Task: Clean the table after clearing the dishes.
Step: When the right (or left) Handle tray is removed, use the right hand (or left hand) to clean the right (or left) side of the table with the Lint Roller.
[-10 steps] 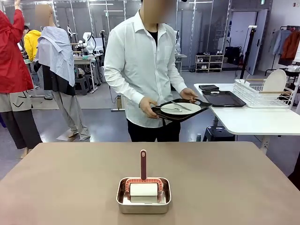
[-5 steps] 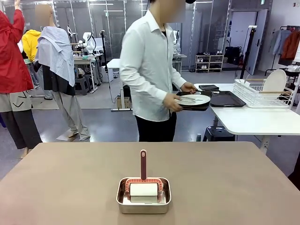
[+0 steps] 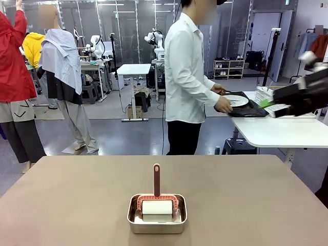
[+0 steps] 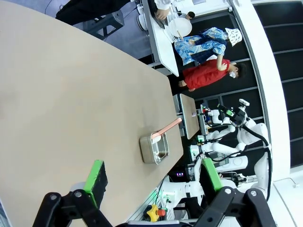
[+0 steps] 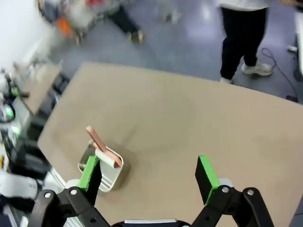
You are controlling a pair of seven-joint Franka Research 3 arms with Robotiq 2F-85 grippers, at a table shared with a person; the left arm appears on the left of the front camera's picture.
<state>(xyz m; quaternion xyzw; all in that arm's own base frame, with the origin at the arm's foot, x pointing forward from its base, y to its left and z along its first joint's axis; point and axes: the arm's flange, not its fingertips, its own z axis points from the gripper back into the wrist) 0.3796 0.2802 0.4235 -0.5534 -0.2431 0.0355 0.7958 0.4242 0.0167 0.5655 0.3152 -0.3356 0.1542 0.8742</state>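
table [image 3: 256,195] plain matte taupe | left gripper [image 4: 151,163] spread wide | right gripper [image 5: 147,160] spread wide

Plenty of bare table [image 5: 189,118] is seen between and past the right gripper [image 5: 147,168] fingers [image 5: 206,177]; only the roller pan [image 5: 111,175] is parked beside one finger.

Looking down from pretty high up, the right gripper [image 5: 147,174] has its jaws spread wide with nothing between them, the 2 green pads [image 5: 206,177] hanging over the table [image 5: 189,123] without touching it. The taupe top is bare apart from 1 small steel pan [image 5: 105,178] near the left-hand finger, with a white roller [image 5: 112,163] in it, reddish handle sticking up at a tilt. Top right, a person's legs [image 5: 241,38] in dark trousers stand on the grey floor [image 5: 180,33] past the table's far edge - whole shot's a bit blurry
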